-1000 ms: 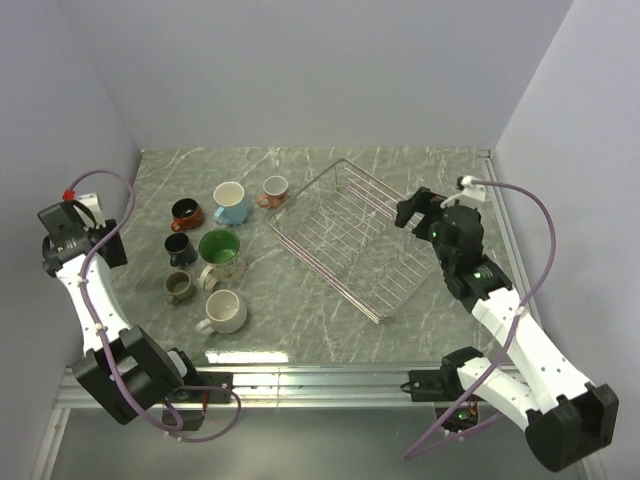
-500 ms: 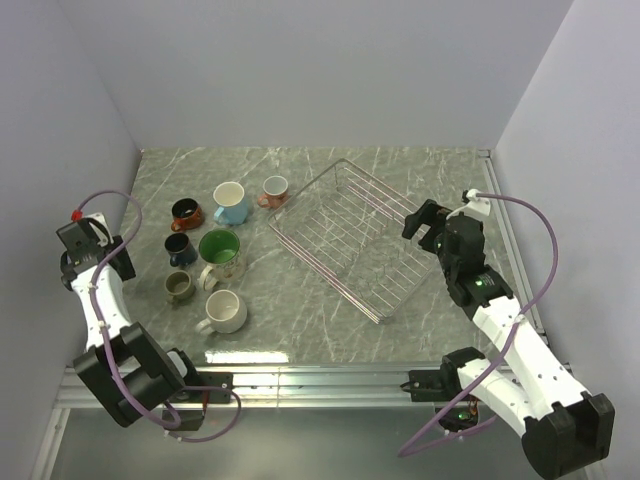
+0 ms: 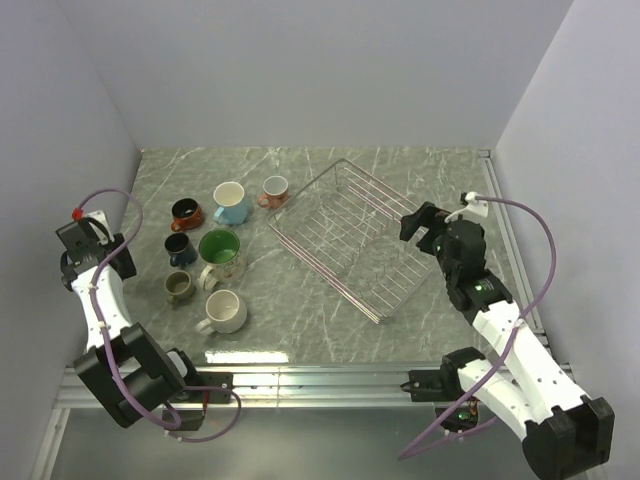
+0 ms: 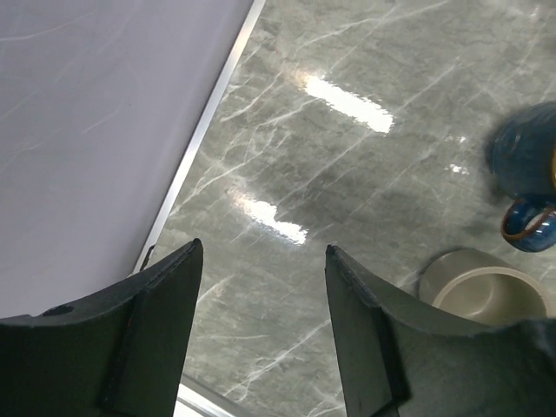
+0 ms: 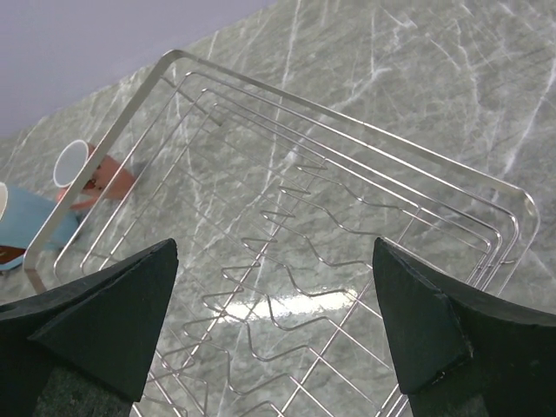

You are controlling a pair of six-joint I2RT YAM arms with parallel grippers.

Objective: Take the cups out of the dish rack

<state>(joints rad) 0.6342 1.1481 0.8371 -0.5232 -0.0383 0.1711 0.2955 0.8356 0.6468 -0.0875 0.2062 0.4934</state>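
The wire dish rack (image 3: pixel 350 240) lies empty in the middle of the table. Seven mugs stand on the table to its left: orange-red (image 3: pixel 185 213), light blue (image 3: pixel 230 203), small pinkish-orange (image 3: pixel 273 190), dark blue (image 3: pixel 180 247), cream floral with green inside (image 3: pixel 219 250), olive-grey (image 3: pixel 178 287) and white (image 3: pixel 225 311). My left gripper (image 3: pixel 115 258) is open and empty near the left wall, left of the mugs. My right gripper (image 3: pixel 412 222) is open and empty above the rack's right edge. The right wrist view shows the bare rack (image 5: pixel 287 226) between its open fingers.
Grey walls close the table on the left, back and right. The left wrist view shows the left wall's metal base strip (image 4: pixel 204 130), the olive-grey mug (image 4: pixel 482 291) and the dark blue mug (image 4: pixel 521 156). The right wrist view shows the pinkish-orange mug (image 5: pixel 87 169) beyond the rack.
My left gripper has dropped toward the near side along the left wall. My right gripper has drawn back a little from the rack's right edge. Mugs and rack have not moved.
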